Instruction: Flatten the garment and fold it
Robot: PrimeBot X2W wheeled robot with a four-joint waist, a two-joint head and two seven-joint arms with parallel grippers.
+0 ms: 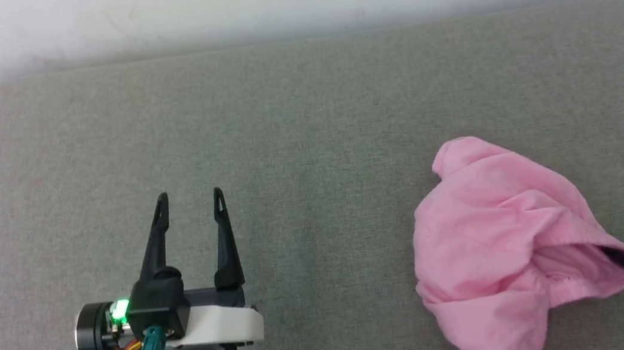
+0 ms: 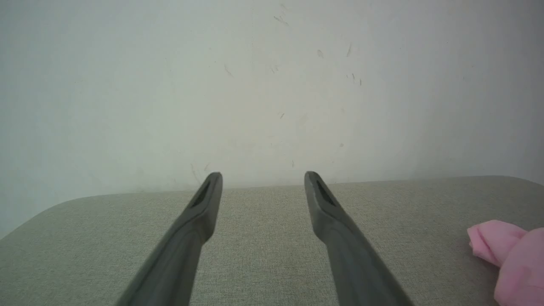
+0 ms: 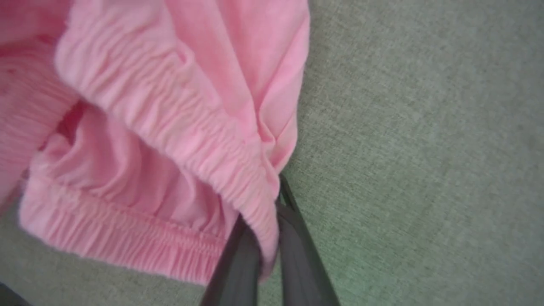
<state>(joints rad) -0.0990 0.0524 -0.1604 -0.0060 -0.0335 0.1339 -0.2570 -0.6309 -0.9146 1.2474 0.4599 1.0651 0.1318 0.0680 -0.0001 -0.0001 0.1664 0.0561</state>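
The left gripper (image 1: 190,194) stood open and empty near the front edge of the surface (image 1: 303,110), left of centre. The garment (image 1: 493,223) lay bunched near the front-right corner, its waistband (image 3: 170,127) clamped by the right gripper (image 3: 268,221). For a clean flatten, the left gripper should take the waistband's far end, then both should draw apart.
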